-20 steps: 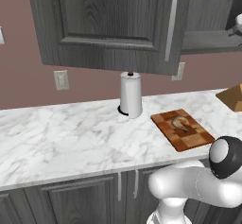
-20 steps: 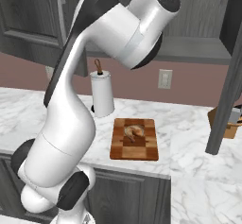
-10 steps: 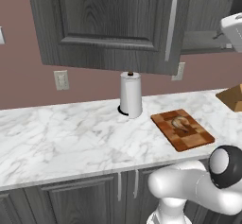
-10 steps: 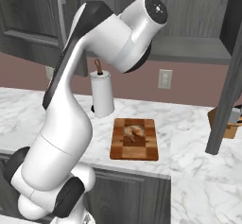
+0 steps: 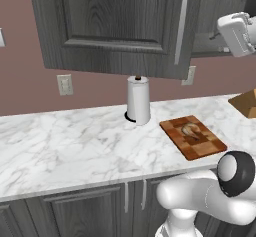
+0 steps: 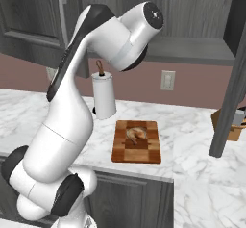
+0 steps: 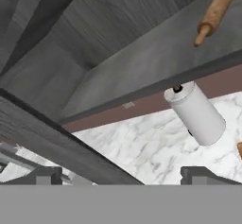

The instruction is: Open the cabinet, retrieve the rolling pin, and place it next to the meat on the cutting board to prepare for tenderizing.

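The cabinet [image 5: 115, 26] has both dark grey doors swung open, and its grey shelf [image 6: 192, 49] is exposed. In the hand view the tan wooden rolling pin [image 7: 215, 10] lies on that shelf at the upper right, some way beyond my gripper [image 7: 120, 176]. The gripper is open, its two fingertips [image 7: 45, 175] wide apart with nothing between them. My white hand [image 5: 237, 33] hangs high in front of the open cabinet. On the marble counter below lies the checkered cutting board [image 5: 192, 137] with the small curled meat [image 5: 191, 129] on it.
A paper towel roll [image 5: 138, 101] stands upright on the counter left of the board. A tan wooden box [image 5: 246, 103] sits to the right. The right cabinet door [image 6: 233, 78] juts out edge-on over the counter. The left door's long handle [image 5: 182, 28] is near my hand.
My hand has come a little leftwards and down into the left base view, and the arm's upper joints have swung with it. The gripper stays open.
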